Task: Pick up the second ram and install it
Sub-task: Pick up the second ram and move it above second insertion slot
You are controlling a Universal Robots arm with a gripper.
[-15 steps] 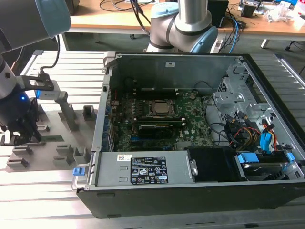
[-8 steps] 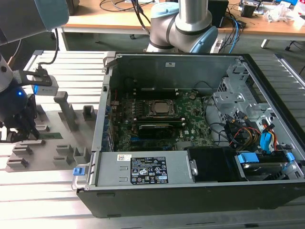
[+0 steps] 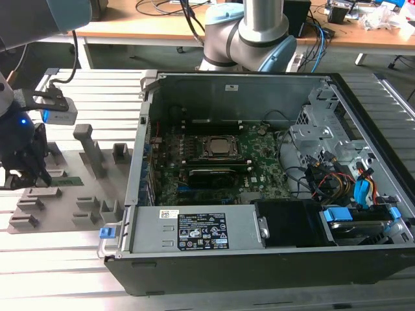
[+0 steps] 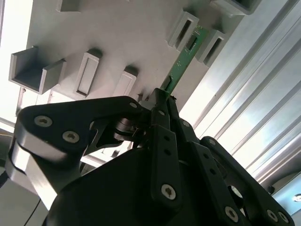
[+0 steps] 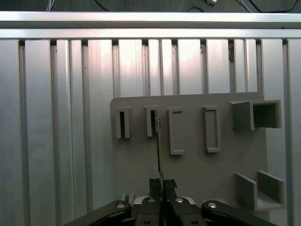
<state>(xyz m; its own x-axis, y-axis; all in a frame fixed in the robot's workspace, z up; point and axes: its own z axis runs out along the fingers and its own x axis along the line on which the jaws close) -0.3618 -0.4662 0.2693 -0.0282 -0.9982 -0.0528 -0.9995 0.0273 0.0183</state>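
Observation:
The second ram [image 4: 181, 69] is a thin green stick, and one end of it hangs free above the grey fixture plate [image 4: 117, 37]. My gripper [image 4: 162, 96] is shut on its other end. In the first wrist view the ram [image 5: 159, 155] shows edge-on, running from the gripper [image 5: 162, 186] out over a slot on the fixture plate [image 5: 197, 174]. In the exterior view the gripper [image 3: 29, 170] stands low over the fixture plate [image 3: 71, 201] at the exterior view's left, with the green ram [image 3: 67, 181] beside it.
An open computer case [image 3: 363, 259] lies at the exterior view's right of the plate, with the motherboard [image 3: 259, 159] and power supply [image 3: 201, 230] exposed. Upright grey blocks [image 3: 87, 146] rise from the plate. The arm's base [image 3: 249, 32] stands behind the case, on a ribbed aluminium table [image 3: 52, 272].

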